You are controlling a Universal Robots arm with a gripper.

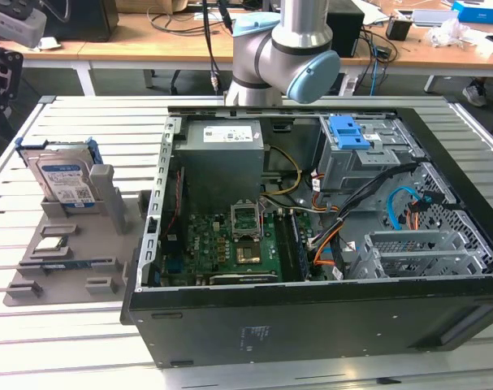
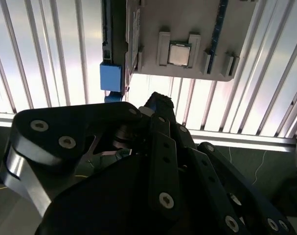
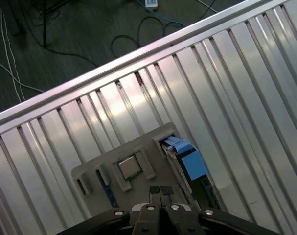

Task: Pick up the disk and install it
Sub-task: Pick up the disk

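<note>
The disk (image 1: 62,175), a silver drive with a white-and-blue label in a blue frame, stands upright on edge in a slot of the grey fixture (image 1: 108,207) at the exterior view's left. Both wrist views look down on it edge-on: the disk (image 3: 189,160) shows its blue frame beside the fixture's chip pocket, and the disk (image 2: 111,77) shows a blue end. My gripper (image 3: 160,191) hangs well above the fixture, apart from the disk, fingers together with nothing between them. Its black linkage (image 2: 158,161) covers the foreground in the second wrist view.
An open computer case (image 1: 153,215) lies to the fixture's right, with motherboard, cables and a bare blue bracket (image 1: 348,130) on the drive cage. A small square chip (image 3: 129,168) sits in the fixture. The slatted aluminium table (image 1: 59,341) ends near a floor with cables (image 3: 65,34).
</note>
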